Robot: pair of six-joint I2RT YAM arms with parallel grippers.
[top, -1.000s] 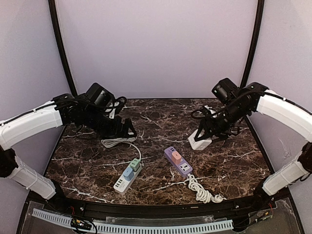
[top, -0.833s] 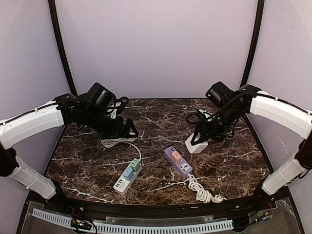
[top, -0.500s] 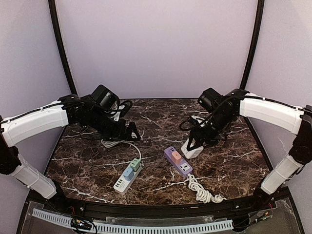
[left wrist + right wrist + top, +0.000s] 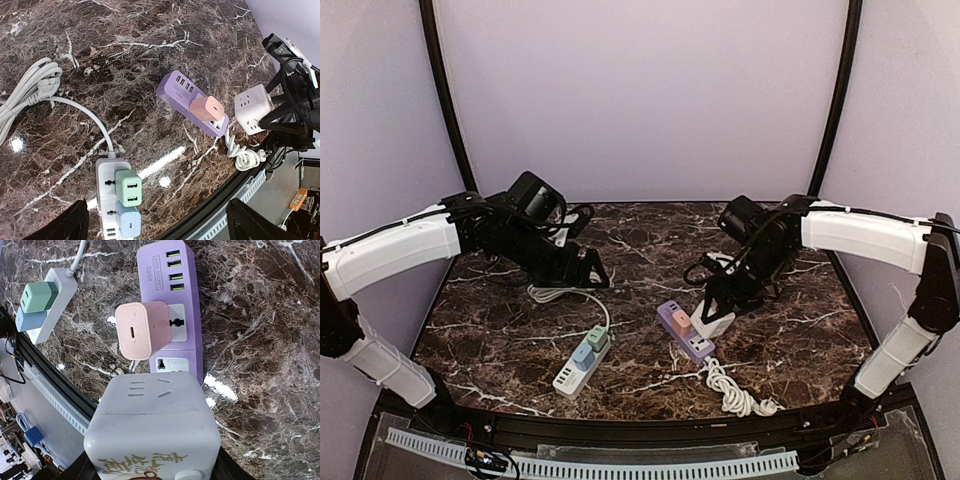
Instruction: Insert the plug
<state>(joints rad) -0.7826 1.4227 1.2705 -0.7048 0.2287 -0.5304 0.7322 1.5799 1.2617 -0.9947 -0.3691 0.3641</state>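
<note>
My right gripper [image 4: 718, 318] is shut on a white cube plug [image 4: 152, 432] and holds it just above the near end of the purple power strip [image 4: 684, 331]. In the right wrist view the purple strip [image 4: 189, 300] carries a pink charger [image 4: 142, 330], with a free socket [image 4: 171, 365] right beside the cube. My left gripper [image 4: 588, 272] is open and empty, above the coiled white cable [image 4: 556, 292]. In the left wrist view its fingertips [image 4: 67, 227] frame the white power strip [image 4: 106, 180] with a green [image 4: 127, 187] and a blue charger [image 4: 129, 223].
The white strip [image 4: 582, 361] lies front left of centre on the dark marble table [image 4: 500, 340]. The purple strip's coiled white cord [image 4: 735, 392] lies near the front edge. A black frame rail [image 4: 650, 428] runs along the front edge.
My right gripper has carried the white cube plug leftward and toward me, from right of the purple strip to just over its near end. My left arm shifted slightly right.
</note>
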